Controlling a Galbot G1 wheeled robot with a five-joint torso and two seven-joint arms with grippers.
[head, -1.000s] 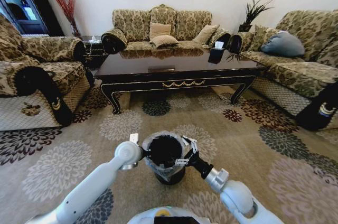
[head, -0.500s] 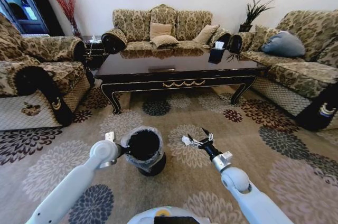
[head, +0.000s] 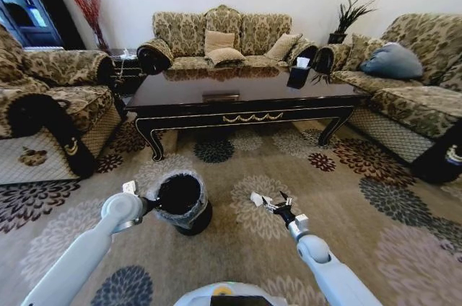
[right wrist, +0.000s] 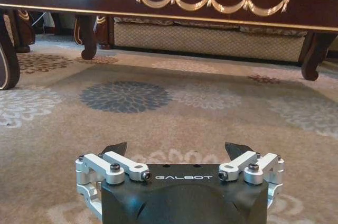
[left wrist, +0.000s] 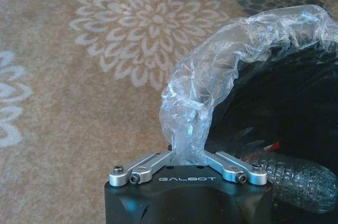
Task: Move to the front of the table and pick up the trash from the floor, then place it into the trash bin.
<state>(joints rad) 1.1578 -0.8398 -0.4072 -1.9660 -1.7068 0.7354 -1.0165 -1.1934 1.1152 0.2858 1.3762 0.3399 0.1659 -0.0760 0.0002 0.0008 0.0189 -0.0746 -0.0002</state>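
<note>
From the head we looked forward and down across the patterned carpet [head: 375,198] to the coffee table and the sofas beyond, both our arms reaching in from the lower edge. Our left wrist camera sat very near the trash bin [left wrist: 285,113], facing down past its liner [left wrist: 211,92] onto the same carpet. Our right wrist camera rode low over the floor, facing level toward the coffee table's gold-trimmed apron [right wrist: 211,2], which the head view shared from farther off.
</note>
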